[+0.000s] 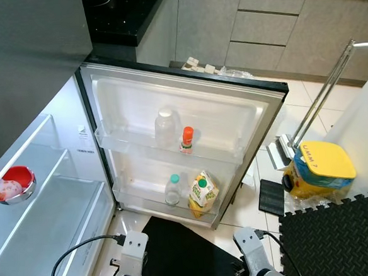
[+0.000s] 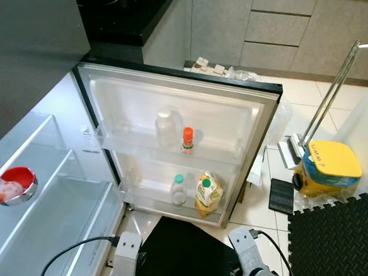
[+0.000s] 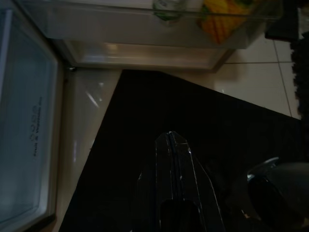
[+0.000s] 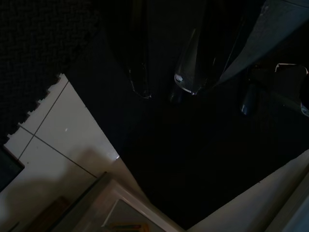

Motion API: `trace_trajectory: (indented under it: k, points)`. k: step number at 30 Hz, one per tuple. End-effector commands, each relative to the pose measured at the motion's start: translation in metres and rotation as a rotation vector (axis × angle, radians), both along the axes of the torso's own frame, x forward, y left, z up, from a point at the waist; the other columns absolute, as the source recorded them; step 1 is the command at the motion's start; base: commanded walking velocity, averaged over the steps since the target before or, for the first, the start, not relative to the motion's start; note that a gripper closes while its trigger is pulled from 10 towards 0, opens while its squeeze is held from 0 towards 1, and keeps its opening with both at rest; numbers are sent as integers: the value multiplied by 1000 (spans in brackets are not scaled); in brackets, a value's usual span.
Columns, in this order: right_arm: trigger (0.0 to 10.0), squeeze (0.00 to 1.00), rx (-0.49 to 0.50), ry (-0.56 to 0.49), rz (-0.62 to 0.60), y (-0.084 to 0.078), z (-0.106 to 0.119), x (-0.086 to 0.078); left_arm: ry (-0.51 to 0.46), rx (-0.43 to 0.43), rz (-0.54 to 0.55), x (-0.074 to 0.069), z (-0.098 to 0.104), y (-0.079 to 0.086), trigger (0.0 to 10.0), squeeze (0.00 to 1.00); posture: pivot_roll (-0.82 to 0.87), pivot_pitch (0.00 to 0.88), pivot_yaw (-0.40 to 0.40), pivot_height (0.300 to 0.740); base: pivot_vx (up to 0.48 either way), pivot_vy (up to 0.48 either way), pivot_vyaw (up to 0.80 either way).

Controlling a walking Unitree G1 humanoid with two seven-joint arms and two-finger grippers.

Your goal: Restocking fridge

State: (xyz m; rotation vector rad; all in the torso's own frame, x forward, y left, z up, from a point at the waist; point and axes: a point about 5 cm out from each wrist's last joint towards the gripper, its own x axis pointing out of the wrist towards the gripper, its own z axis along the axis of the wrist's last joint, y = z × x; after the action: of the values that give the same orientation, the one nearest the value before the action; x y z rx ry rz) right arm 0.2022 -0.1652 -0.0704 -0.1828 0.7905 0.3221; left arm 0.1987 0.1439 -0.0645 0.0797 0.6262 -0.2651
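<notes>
Left eye view: fridge door [image 1: 233, 119] stands open at frame centre. Risk, left to right: the red bowl [image 1: 13, 184] sits at a shelf's front edge, far left, and a knock could tip it; door bottles could topple if bumped. Upper door rack holds a clear jar [image 1: 165, 128] and orange-capped bottle [image 1: 187, 140]; lower rack a water bottle [image 1: 172, 189] and juice carton [image 1: 203, 192]. Left gripper [image 3: 170, 145] pressed together, idle low; right gripper [image 4: 161, 82] cannot tell.

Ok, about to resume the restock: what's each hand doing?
Left hand: shut, empty, above the black mat.
Right hand: fingers apart, holding nothing.
</notes>
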Motion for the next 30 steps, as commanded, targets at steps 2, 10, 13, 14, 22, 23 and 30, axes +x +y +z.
trace_trajectory:
  k: [2,10,13,14,22,23,30]
  points:
    - [10000,0,-5,5,-15,-2,-1,-2,1,5,24,-2,-1,1,10000,0,-114,69,-53,736,0,0,0]
    - [10000,0,-8,-5,-19,-3,0,-1,-12,-25,78,3,2,1,10000,0,-132,64,-44,736,0,-262,0]
    - [10000,0,-14,-7,-25,-6,0,-1,-10,-29,68,3,2,-1,10000,0,-137,63,-42,736,0,-480,0]
    - [10000,0,-18,-7,-28,-8,0,-1,-10,-30,64,3,2,-2,10000,0,-142,59,-41,736,0,-480,0]
    - [10000,0,-35,-14,-51,-15,1,-1,-18,-41,77,8,4,-2,10000,0,-160,44,-31,736,0,-157,0]
    - [10000,0,-36,-15,-54,-16,1,-1,-19,-41,75,8,4,-2,10000,0,-161,41,-30,736,0,0,0]
    - [10000,0,-40,-25,-61,-17,4,4,-25,-35,66,13,6,0,10000,0,-158,22,-31,736,0,0,0]
